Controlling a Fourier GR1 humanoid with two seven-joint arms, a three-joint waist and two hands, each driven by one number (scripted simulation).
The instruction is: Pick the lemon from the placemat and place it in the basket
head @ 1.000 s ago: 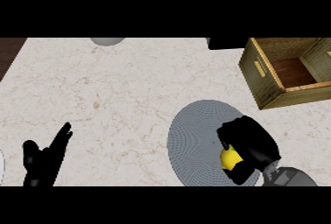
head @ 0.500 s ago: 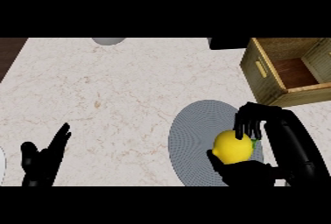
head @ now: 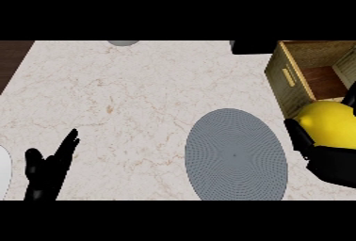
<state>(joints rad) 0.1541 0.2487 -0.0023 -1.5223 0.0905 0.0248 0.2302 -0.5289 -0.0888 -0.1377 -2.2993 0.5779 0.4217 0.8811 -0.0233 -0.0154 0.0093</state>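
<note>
A yellow lemon (head: pixel 327 123) sits in my right hand (head: pixel 328 160) at the view's right edge, raised close to the camera, with black fingers curled round its lower and left sides. It hangs over the near wall of the wooden basket (head: pixel 292 80), which stands at the upper right with its brown floor showing. The round grey placemat (head: pixel 235 155) lies bare on the marble counter, left of the hand. My left hand (head: pixel 47 173) rests open at the lower left, fingers up.
A dark object (head: pixel 252 46) stands at the back next to the basket's left corner. A grey round thing (head: pixel 122 42) peeks in at the top edge, and a white rim (head: pixel 4 169) at the far left. Dark wood (head: pixel 12 56) borders the counter's upper left.
My right hand has lifted the lemon off the placemat and carried it up and right to the basket's near wall. The placemat now lies bare. My left hand has not moved.
</note>
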